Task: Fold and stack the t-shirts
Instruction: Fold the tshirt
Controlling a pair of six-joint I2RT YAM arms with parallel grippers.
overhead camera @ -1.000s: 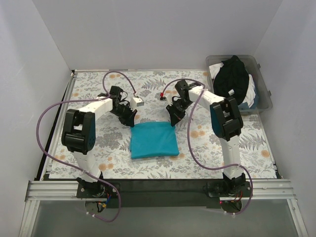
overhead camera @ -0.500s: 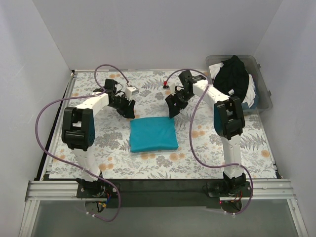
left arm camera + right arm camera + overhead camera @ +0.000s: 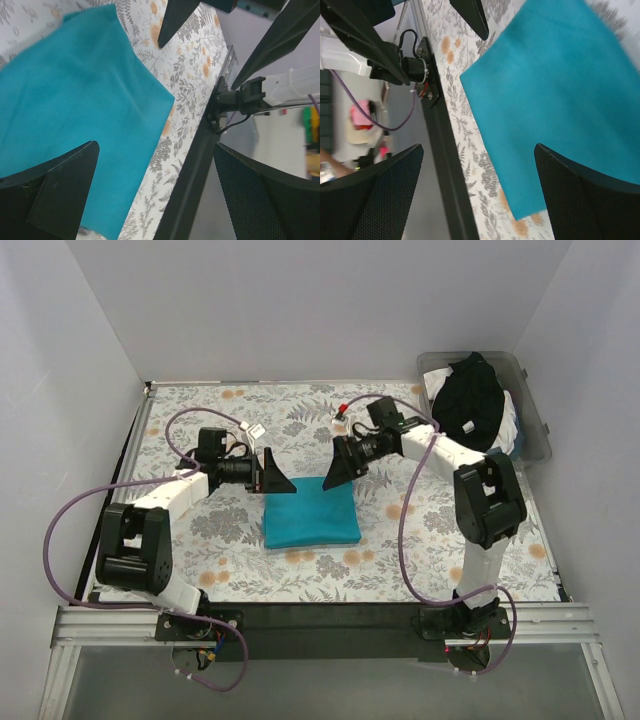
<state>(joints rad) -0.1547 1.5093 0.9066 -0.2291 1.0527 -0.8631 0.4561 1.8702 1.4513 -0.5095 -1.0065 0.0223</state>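
- Jaws on the left gripper (image 3: 274, 478) stand wide apart, with nothing between them.
- Jaws on the right gripper (image 3: 338, 469) stand wide apart too, and they hold nothing.
- Both grippers are raised and point in at each other. The left one is at the 11 o'clock corner of the teal t-shirt (image 3: 311, 517). The right one is at its 1 o'clock corner.
- The teal t-shirt lies flat in the middle of the flowery tablecloth (image 3: 420, 530), folded into a neat block.
- I think the jaws are wide because this shirt looks done and needs no more holding.
- I think it sits in the middle so the next folded shirts can go on top of it.
- At 2 o'clock on the table stands a clear bin (image 3: 536, 430). A black t-shirt (image 3: 472, 400) is heaped in it, with white cloth (image 3: 508, 422) under it.
- I think the bin keeps the shirts that are not yet folded, well apart from the teal one.
- From above I cannot tell how far the fingertips hang above the teal cloth.
- Each wrist picture cuts off part of the teal shirt, so its whole shape shows only from above.
- The black shirt hides most of the bin, so I cannot tell how many shirts are in there.
- The far side of the bin is in full view.
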